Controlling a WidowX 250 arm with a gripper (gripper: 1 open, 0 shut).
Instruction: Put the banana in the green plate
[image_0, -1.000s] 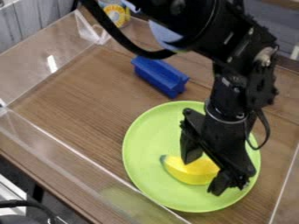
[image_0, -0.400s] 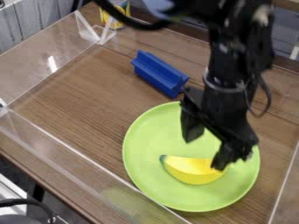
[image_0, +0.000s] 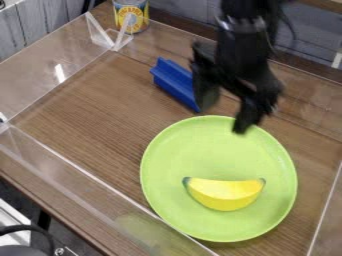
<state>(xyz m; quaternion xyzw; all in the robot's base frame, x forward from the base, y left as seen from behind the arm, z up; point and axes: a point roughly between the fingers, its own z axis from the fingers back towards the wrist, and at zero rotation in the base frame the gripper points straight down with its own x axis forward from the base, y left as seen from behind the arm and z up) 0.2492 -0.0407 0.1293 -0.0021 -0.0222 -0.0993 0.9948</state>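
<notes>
Presently, catalogued from left to right across the camera view:

Clear wall (image_0: 60, 70): transparent panels border the working area along the left and near sides, with glare on them.

Table (image_0: 94, 130): brown wood-grain surface, carrying everything listed below.

Can (image_0: 130, 14): yellow-labelled, at the far edge near the top left, partly cropped; well apart from the other items.

Blue block (image_0: 174, 80): rectangular, lying flat on the table, beyond the plate and clear of its rim. Its right end is hidden behind the tool.

Green plate (image_0: 174, 160): large, round, lime-green, shallow with a slight rim; sits flat on the table at lower right of centre.

Banana (image_0: 225, 192): small, curved, bright yellow with dark tips; lies inside the green plate, in its near half, ends turned upward. Nothing touches it.

Tool (image_0: 230, 103): black, somewhat blurred, pointing downward, above the far rim of the plate and in front of the block. Its two fingers (image_0: 250, 108) stand spread wide apart with nothing between them. It is well clear of the banana.
</notes>
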